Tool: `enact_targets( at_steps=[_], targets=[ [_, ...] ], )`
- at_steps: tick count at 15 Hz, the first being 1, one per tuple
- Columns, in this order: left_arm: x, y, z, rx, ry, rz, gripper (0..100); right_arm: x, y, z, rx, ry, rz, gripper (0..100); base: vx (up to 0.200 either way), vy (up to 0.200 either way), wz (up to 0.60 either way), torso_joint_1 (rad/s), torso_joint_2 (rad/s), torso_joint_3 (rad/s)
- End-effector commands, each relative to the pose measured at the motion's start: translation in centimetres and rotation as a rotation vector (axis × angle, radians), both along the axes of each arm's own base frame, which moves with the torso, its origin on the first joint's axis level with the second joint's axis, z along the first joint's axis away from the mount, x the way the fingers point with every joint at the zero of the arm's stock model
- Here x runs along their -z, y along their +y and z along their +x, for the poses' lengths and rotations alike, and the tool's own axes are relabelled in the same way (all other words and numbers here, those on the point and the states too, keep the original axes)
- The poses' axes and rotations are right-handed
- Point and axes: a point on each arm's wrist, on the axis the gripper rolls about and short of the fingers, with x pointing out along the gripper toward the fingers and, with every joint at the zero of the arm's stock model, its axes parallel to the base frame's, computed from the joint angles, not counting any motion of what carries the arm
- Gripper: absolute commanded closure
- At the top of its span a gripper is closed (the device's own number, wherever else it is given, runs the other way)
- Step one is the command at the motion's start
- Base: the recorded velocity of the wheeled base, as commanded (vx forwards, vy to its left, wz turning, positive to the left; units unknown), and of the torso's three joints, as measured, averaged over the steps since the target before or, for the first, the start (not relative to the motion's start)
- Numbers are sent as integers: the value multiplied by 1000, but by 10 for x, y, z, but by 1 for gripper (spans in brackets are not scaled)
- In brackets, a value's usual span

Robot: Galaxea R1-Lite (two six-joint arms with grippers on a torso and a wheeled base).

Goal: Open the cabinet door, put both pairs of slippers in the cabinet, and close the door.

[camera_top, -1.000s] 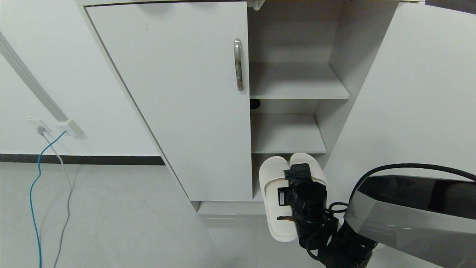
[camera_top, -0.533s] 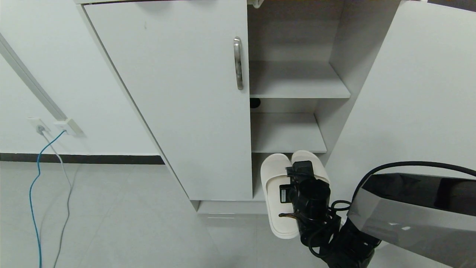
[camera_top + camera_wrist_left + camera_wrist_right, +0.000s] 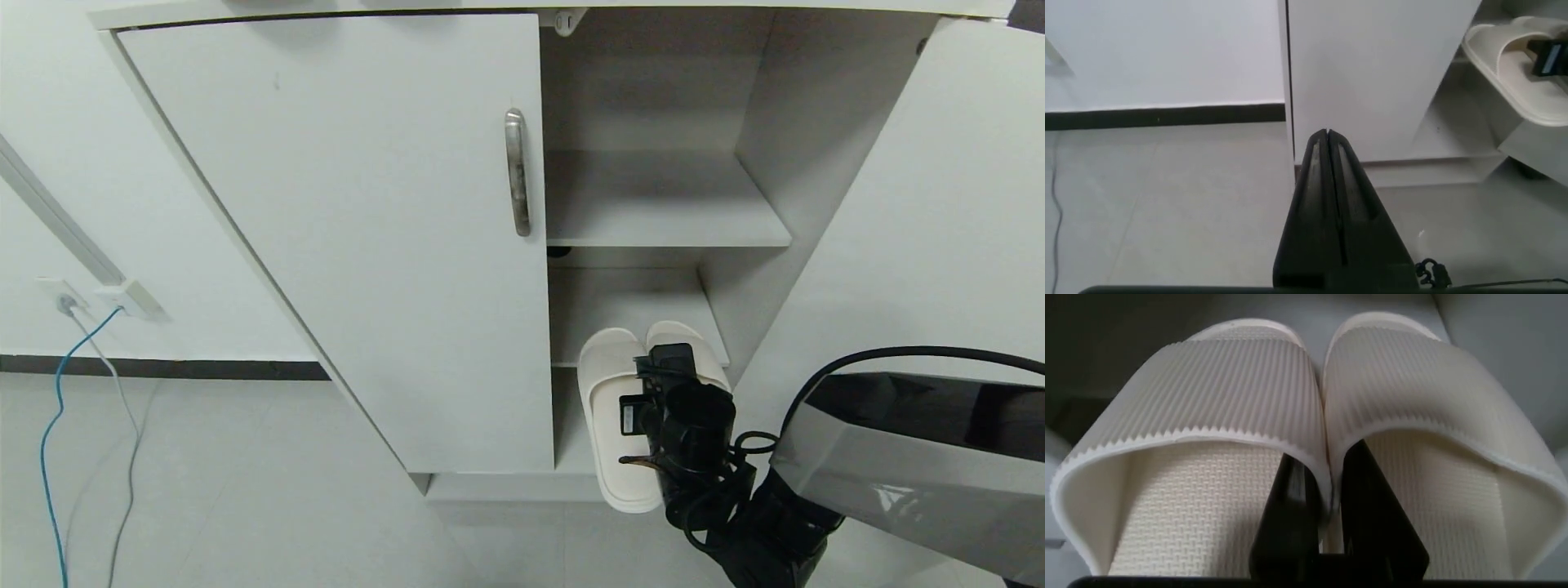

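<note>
Right claw point(image 3: 1327, 486) grips the cream ribbed foam slippers point(image 3: 608, 392), toes pointing 12 o'clock toward the white cabinet point(image 3: 808, 122). Left claw point(image 3: 1327, 143) is closed, empty.

- light tiled floor point(image 3: 245, 506), with the white cabinet point(image 3: 367, 245) standing right on it
- blue cable point(image 3: 57, 384) and grey cable point(image 3: 131, 474) trail across the floor, left of the cabinet
- inside the cabinet: upper shelf point(image 3: 661, 204), lower shelf point(image 3: 629, 302) under it
</note>
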Motion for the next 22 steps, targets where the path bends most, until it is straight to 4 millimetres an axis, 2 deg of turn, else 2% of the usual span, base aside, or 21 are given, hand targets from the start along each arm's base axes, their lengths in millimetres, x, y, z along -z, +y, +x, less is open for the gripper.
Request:
enact_targets(
  at_steps=[1, 4, 6, 9, 16, 22],
  targets=[
    [0, 0, 0, -1, 1, 0, 100, -4, 0, 0, -12, -9, 9, 100, 0, 0, 0, 0, 0, 0],
    [0, 0, 0, -1, 1, -2, 100, -6, 3, 13, -38, -25, 21, 100, 0, 0, 0, 0, 0, 0],
    [0, 0, 0, -1, 1, -2, 100, -2, 2, 29, -95, -19, 16, 100, 0, 0, 0, 0, 0, 0],
    [0, 0, 0, -1, 1, -2, 100, 2, 7, 55, -70, -1, 9, 100, 0, 0, 0, 0, 0, 0],
    [0, 0, 0, -1, 2, -2, 100, -13, 9, 127, 20, 16, 31, 100, 0, 0, 0, 0, 0, 0],
    [0, 0, 0, -1, 1, -2, 100, -18, 3, 144, 48, 13, 33, 100, 0, 0, 0, 0, 0, 0]
  ],
)
